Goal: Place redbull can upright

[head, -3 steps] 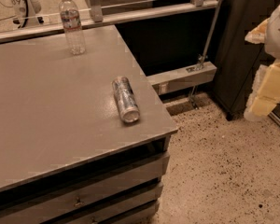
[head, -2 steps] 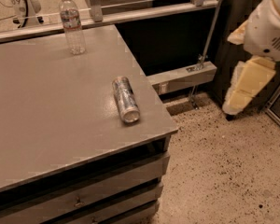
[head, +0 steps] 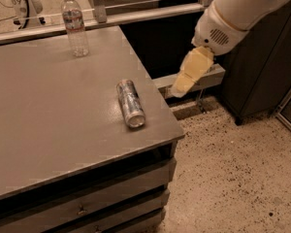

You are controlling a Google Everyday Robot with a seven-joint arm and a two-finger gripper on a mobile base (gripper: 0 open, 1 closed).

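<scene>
The redbull can [head: 130, 103] is silver with blue patches and lies on its side on the grey table [head: 48, 130], near the right edge. One shiny end faces the front. My gripper [head: 182, 85] hangs from the white arm [head: 237, 13] just beyond the table's right edge. It is to the right of the can, a little above table height, and does not touch the can. It holds nothing that I can see.
A clear plastic water bottle [head: 75, 25] with a white cap stands upright at the back of the table. Drawers [head: 116, 198] sit under the tabletop. A dark cabinet [head: 262, 76] stands at the right on the speckled floor [head: 233, 178].
The arm has swung in from the right edge of the view, to the left and downward, and the gripper now hangs close to the table's right edge. The can and bottle have not moved.
</scene>
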